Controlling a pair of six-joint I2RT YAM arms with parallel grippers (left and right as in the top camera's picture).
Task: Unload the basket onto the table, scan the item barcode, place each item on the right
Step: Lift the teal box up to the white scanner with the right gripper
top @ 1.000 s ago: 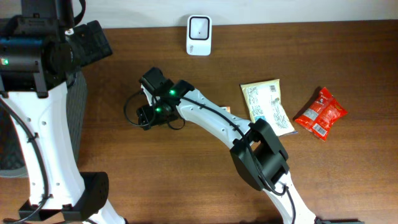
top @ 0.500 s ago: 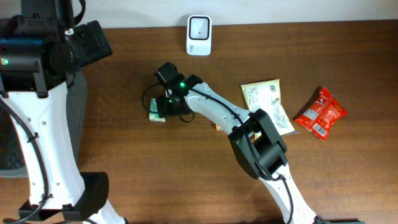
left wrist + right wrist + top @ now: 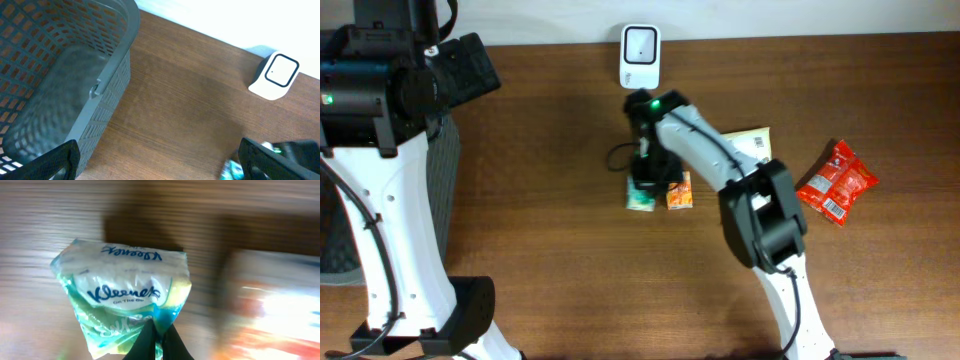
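Kleenex pack [image 3: 125, 295], green and white with blue lettering, is sitting near the middle of the table [image 3: 570, 280]; in the overhead view it is showing at [image 3: 640, 196], directly below the right arm's wrist. The right hand [image 3: 157, 330] is pinching the pack by its lower edge, the two dark fingers [image 3: 172, 342] pressing together on the wrapper. Whether the pack is resting on the wood or hanging just above it cannot be told.

An orange packet [image 3: 679, 192] is lying just beside the pack at its 3 o'clock. The white scanner [image 3: 640, 43] is standing at the pack's 12 o'clock, well apart, by the table's far edge. Further out towards 3 o'clock, a pale yellow packet [image 3: 757, 150] is lying partly under the right arm, and beyond it a red packet [image 3: 835, 182] is lying on the bare wood.

At 9 o'clock, on the table's left side, a grey mesh basket [image 3: 65, 75] is standing. The left hand [image 3: 160, 165] is hovering beside it, spread wide and gripping nothing.
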